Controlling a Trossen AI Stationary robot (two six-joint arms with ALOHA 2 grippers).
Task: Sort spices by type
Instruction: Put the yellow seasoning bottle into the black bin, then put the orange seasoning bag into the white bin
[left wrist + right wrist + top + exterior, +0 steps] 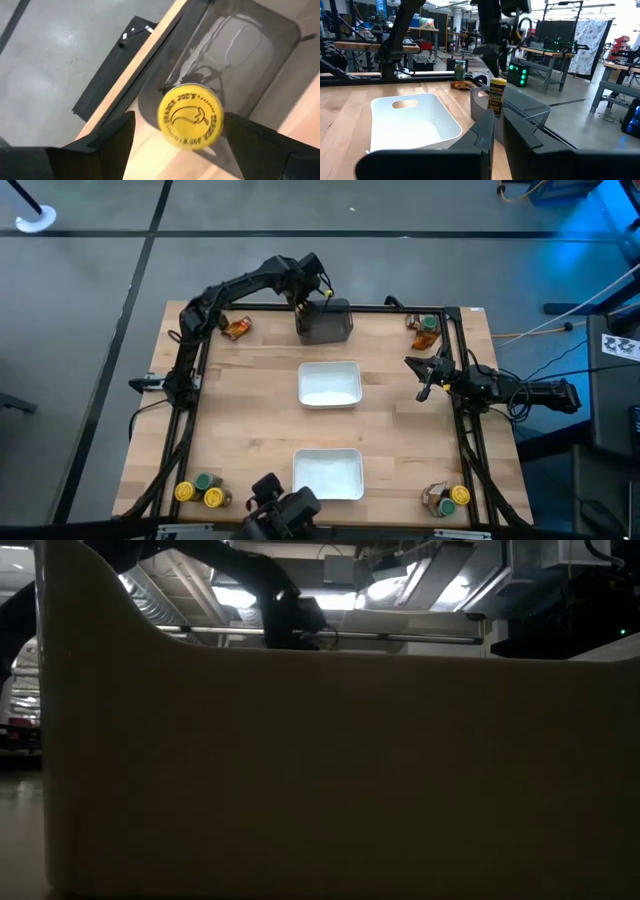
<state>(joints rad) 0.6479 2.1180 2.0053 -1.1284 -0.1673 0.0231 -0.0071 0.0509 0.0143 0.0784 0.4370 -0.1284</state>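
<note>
A small jar with a yellow lid [190, 116] is seen standing upright in the dark grey rectangular tray [325, 322] at the twelve o'clock edge of the light wooden table [240, 420], directly below the left gripper [312, 292]. The left gripper's two dark fingers [107, 142] are spread wide to either side of the lid, and nothing is gripped between them. In the right wrist view the same jar [497, 95] is shown resting on the grey tray's floor with the fingertips just above it. An orange-brown sachet [237, 329] lies at about eleven o'clock, near the table's far left corner. A white rectangular tray [329, 384] is placed at the table's centre, and a second white tray [328, 473] at six o'clock. The right gripper [424, 386] is held at three o'clock above the right edge, its fingers nearly closed and empty. A green-lidded jar [428, 324] with a sachet beside it is found at one o'clock. Two yellow-lidded jars [185, 492] and one green-lidded jar [203, 481] are grouped at seven o'clock, and a yellow-lidded jar [459, 496] with a green-lidded one stands at five o'clock.
</note>
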